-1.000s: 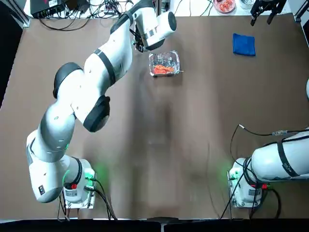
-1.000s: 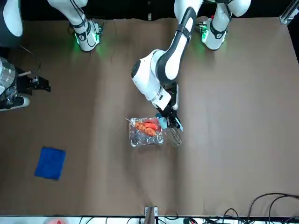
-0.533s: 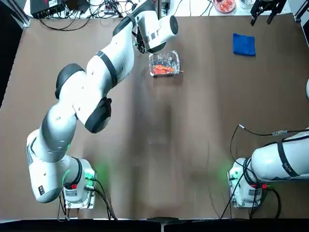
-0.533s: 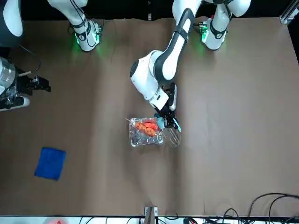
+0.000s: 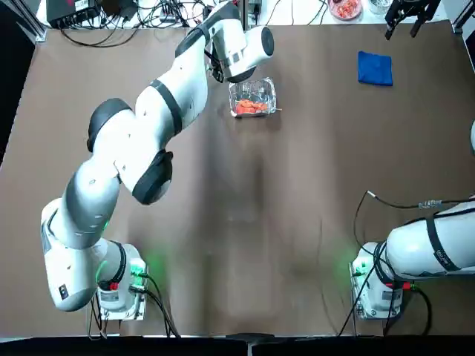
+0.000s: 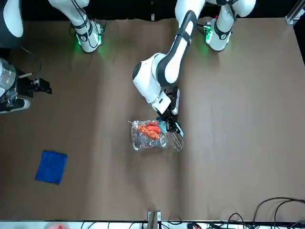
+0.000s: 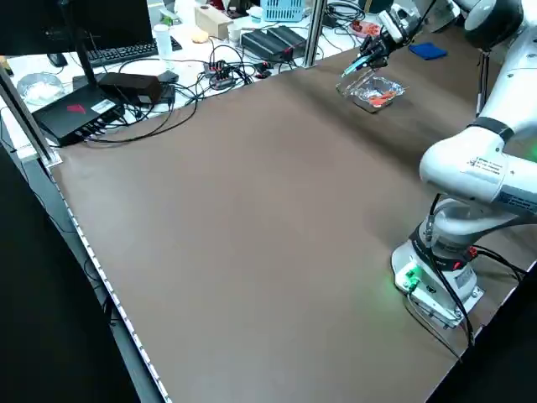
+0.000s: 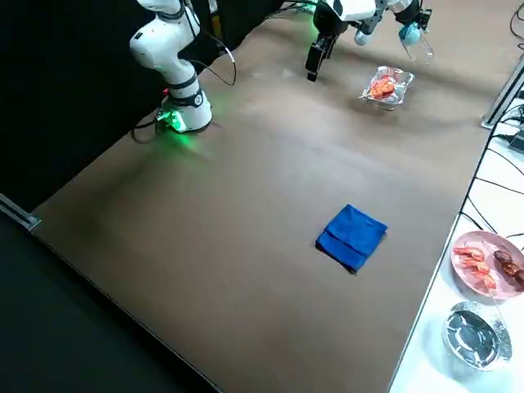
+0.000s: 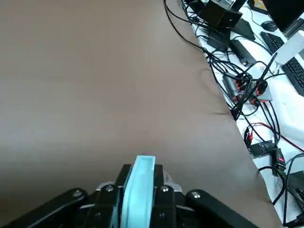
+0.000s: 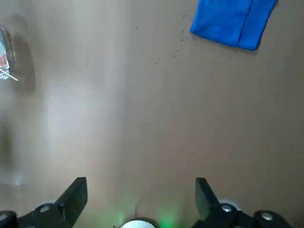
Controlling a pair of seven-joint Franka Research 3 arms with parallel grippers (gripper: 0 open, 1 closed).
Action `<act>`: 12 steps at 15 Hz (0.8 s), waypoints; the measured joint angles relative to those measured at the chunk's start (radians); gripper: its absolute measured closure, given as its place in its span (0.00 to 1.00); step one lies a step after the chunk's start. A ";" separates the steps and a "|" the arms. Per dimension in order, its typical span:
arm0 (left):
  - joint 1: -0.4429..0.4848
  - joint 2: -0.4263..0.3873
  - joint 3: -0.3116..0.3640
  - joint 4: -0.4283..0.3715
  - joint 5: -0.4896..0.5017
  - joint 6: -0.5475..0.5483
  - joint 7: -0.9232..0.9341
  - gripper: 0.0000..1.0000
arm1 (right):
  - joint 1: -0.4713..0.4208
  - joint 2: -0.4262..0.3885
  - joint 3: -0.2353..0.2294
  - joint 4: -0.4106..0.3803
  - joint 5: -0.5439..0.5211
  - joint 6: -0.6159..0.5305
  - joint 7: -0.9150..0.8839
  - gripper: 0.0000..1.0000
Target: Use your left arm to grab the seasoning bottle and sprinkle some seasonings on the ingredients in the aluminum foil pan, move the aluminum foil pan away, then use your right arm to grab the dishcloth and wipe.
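The left gripper (image 6: pixel 170 125) is seen clamped on the seasoning bottle (image 6: pixel 174 137), its fingers closed around the light-blue cap (image 9: pixel 137 190) while the clear body tips down and away toward the table. In the front view the bottle is held just beside the aluminum foil pan (image 6: pixel 141 139), at the pan's 3 o'clock edge, cap close over the rim. Inside the pan the ingredients (image 6: pixel 150 130) are shown as orange-red pieces, gathered toward 12 o'clock. The left arm (image 5: pixel 141 141) is stretched long across the brown table (image 5: pixel 267 222), from its base at 7 o'clock in the top view up to the pan near 12 o'clock. The dishcloth (image 5: pixel 375 68) is found flat and well apart from the pan, toward 2 o'clock in that view. Beyond it the right gripper (image 5: pixel 404 18) is parked at the table's far corner, fingers (image 10: pixel 76 199) spread wide with nothing between them. A plate of food (image 8: pixel 488 264) is seen off the table's edge.
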 joint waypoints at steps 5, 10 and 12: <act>-0.001 0.004 0.001 0.002 0.000 0.005 0.002 0.77 | 0.000 0.000 0.000 0.000 0.000 0.000 0.000 0.00; -0.001 0.004 0.001 0.004 0.000 0.014 0.005 0.77 | 0.000 0.000 0.000 0.000 0.000 0.000 0.000 0.00; -0.001 0.004 0.003 0.006 0.000 0.014 0.005 0.77 | 0.000 0.000 0.000 0.000 0.000 0.000 0.000 0.00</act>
